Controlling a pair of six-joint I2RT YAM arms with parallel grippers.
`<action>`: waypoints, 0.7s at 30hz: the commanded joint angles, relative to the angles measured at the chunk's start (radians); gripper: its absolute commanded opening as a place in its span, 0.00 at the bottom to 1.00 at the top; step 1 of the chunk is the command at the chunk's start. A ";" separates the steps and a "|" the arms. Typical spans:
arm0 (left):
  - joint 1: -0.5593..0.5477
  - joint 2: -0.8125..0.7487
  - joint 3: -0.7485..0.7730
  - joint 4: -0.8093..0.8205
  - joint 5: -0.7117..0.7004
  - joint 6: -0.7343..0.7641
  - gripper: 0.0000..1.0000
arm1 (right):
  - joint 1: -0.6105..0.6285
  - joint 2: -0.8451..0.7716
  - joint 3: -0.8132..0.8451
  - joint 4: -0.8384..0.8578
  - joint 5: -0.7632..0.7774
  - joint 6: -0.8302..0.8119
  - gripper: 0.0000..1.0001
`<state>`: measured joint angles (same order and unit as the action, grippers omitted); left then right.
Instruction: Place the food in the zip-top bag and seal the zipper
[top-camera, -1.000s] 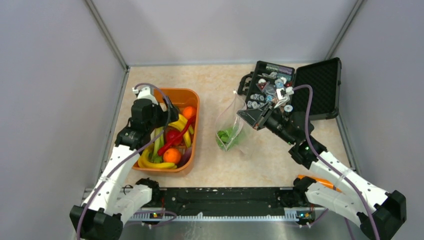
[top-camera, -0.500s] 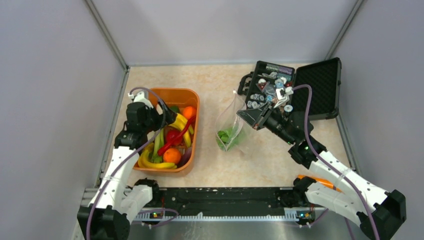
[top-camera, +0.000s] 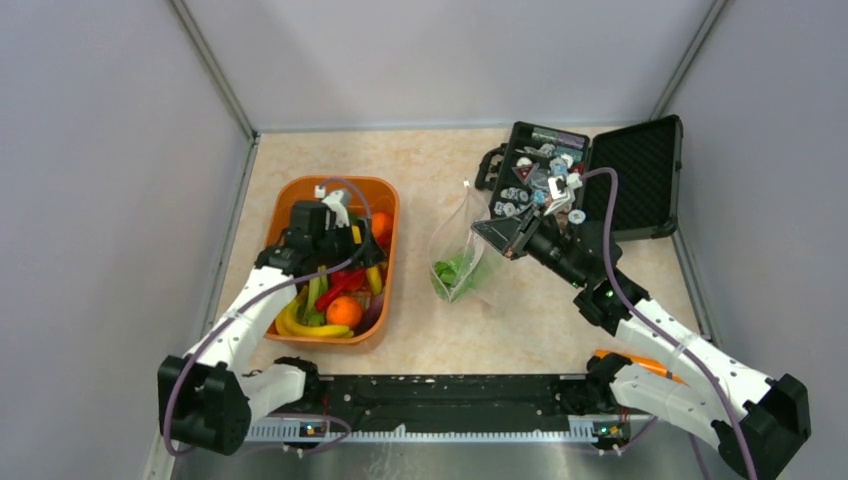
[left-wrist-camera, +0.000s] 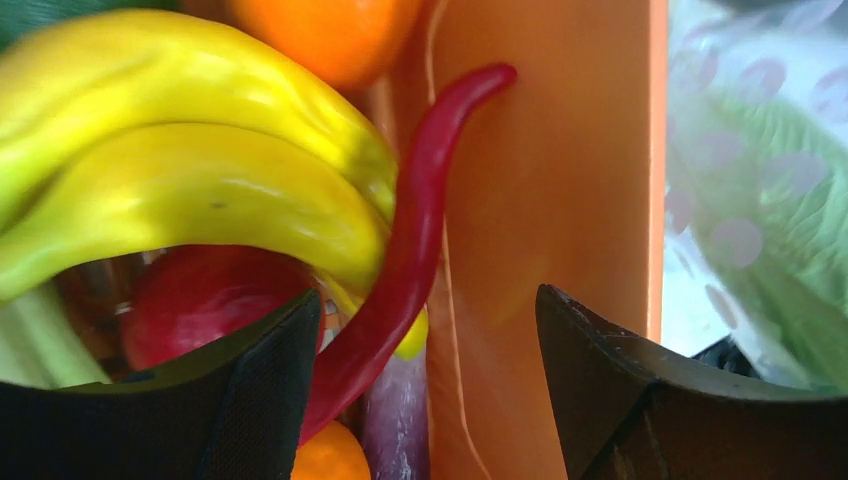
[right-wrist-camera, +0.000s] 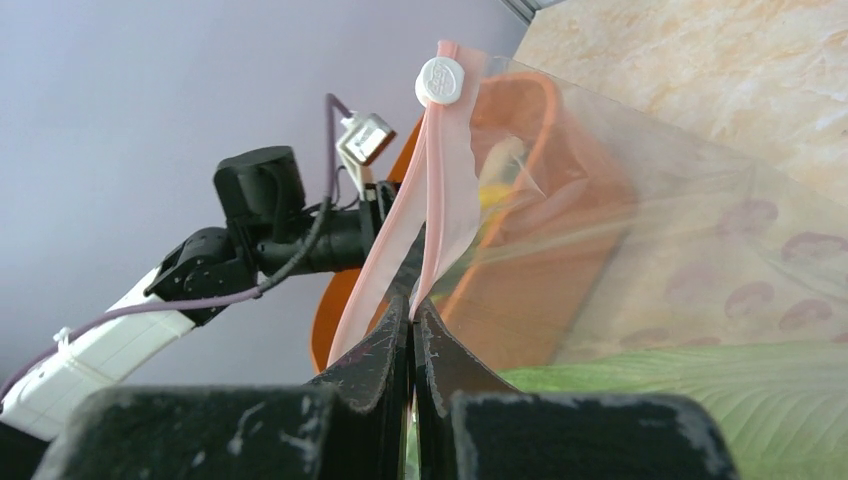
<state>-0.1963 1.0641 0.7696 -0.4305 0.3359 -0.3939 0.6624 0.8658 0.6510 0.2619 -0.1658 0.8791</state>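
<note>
Table (top-camera: 430, 165): a beige, stone-patterned surface enclosed by grey walls, carrying everything below.

Black hard case (top-camera: 645, 170): lies open at the far right, with small grey-blue packets (top-camera: 530, 180) in its left half.

Orange tub (top-camera: 390, 250): stands at the left of the table, well apart from the case. It holds most of the food.

Zip-top bag (top-camera: 462, 240): hangs between the tub and the case, with its mouth edge lifted and its lower end resting on the table. A green leafy piece (top-camera: 450, 270) lies inside at the bottom.

Right gripper (top-camera: 480, 228): its fingers are pressed together on the zipper (right-wrist-camera: 395, 250), holding up the bag's top edge. In the right wrist view the pink strip runs upward from the closed fingertips.

Left gripper (top-camera: 352, 240): reaches into the tub with its jaws spread apart. In the left wrist view the jaws straddle the food just inside the tub's right wall. The pictures do not show whether either finger touches anything.

Bananas (left-wrist-camera: 180, 190): yellow and curved, lying against the left side of the chilli.

Red chilli (left-wrist-camera: 420, 220): slender, leaning up along the tub's inner wall, its lower part between the open jaws.

Orange (top-camera: 343, 312): sits at the near end of the tub. A second one lies at the far end.

Slider (right-wrist-camera: 440, 80): a small white tab at the upper end of the zipper.
</note>
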 joint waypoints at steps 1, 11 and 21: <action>-0.068 0.076 0.080 -0.050 -0.009 0.091 0.78 | -0.007 0.000 0.028 0.036 0.008 0.007 0.00; -0.069 0.120 0.127 -0.114 -0.079 0.162 0.47 | -0.008 -0.006 0.027 0.025 0.022 0.007 0.00; -0.069 0.125 0.136 -0.128 -0.056 0.171 0.11 | -0.007 -0.002 0.029 0.021 0.023 0.012 0.00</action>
<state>-0.2646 1.1942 0.8753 -0.5499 0.2722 -0.2329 0.6624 0.8661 0.6510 0.2604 -0.1574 0.8860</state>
